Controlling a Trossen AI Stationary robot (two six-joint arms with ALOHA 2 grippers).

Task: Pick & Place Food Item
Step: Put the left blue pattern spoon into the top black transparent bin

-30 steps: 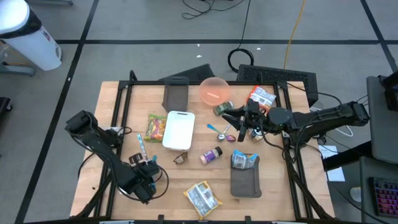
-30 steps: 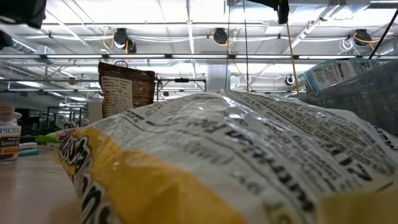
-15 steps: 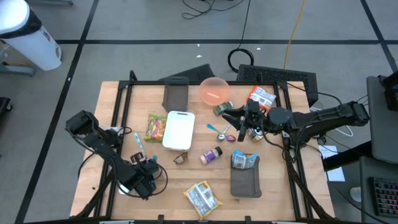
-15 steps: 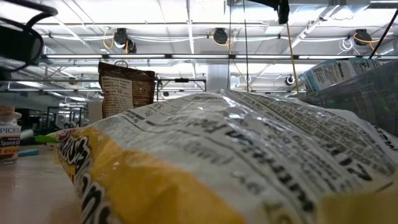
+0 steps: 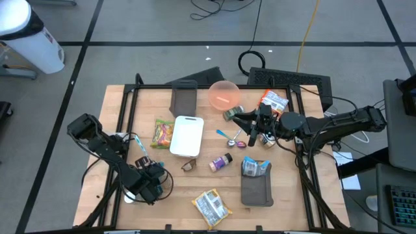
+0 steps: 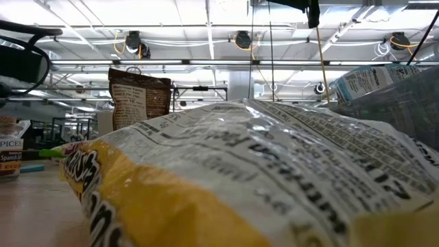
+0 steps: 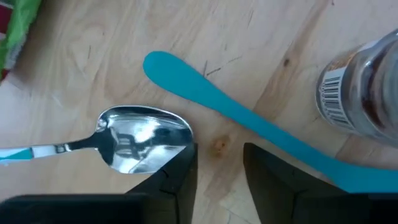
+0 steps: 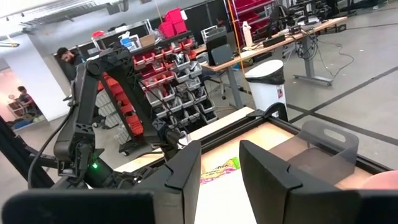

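Overhead, the left gripper (image 7: 219, 163) sits low near the bench's (image 5: 130, 104) front-left corner. The right gripper (image 8: 219, 152) is held toward the far-right part, beside the pink bowl (image 5: 224, 94). Finger spacing is hard to judge from above.

The wrist views settle it. Left fingers stand narrowly apart with nothing between them, just above bare wood. Close ahead lie a spoon (image 7: 146, 137), bowl up, a teal handle (image 7: 249, 115) and a barcoded jar (image 7: 364, 87). Right fingers are likewise slightly parted and empty, aimed level across the bench at the left arm (image 8: 81, 118), the white board (image 5: 186, 134) and a grey bin (image 8: 323, 146).

Food items: the snack bag (image 5: 211, 205) lies at the front edge, mid-bench, apart from both grippers. The green packet (image 5: 162, 132) touches the board's left side. Which one is the target cannot be told.

The low view is mostly filled by the snack bag. It alone shows a spice jar (image 6: 9, 154) label, a brown pouch (image 6: 140, 96) standing upright, and a blue-and-white packet tilted in a grey bin at right. Neither gripper's fingers appear there.
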